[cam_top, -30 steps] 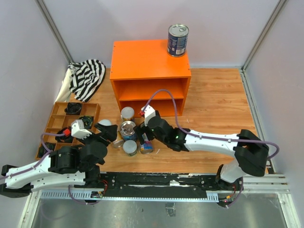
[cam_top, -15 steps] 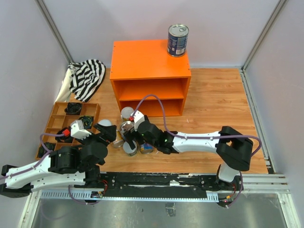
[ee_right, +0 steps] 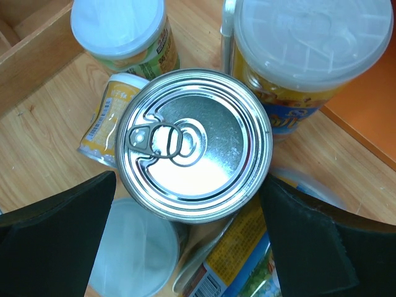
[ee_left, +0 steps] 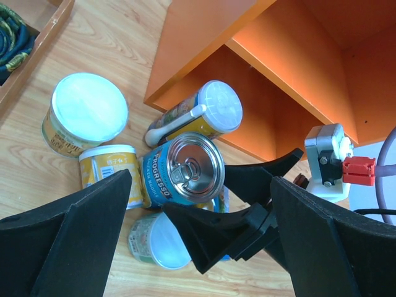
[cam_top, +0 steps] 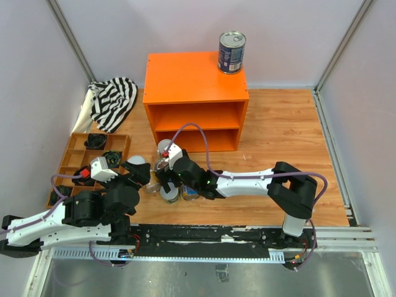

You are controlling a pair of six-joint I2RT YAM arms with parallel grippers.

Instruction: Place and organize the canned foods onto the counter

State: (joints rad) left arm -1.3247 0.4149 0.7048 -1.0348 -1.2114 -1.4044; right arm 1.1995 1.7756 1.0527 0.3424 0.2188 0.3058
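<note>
Right gripper (ee_right: 189, 182): jaws are spread wide and the blue can (ee_right: 195, 145), silver pull-tab top up, is centred between them. Pad contact cannot be told. A white-lidded yellow can (ee_right: 120, 28) is seen ahead of the left finger, and a tall clear-lidded can (ee_right: 309, 49) ahead of the right one. Left gripper (ee_left: 201, 179): jaws wide apart, nothing gripped, with the same cluster seen just ahead of its fingertips on the wooden table (cam_top: 284, 124). A second blue can (cam_top: 231, 52) is stood on the orange counter (cam_top: 185, 77), well beyond both sets of jaws.
</note>
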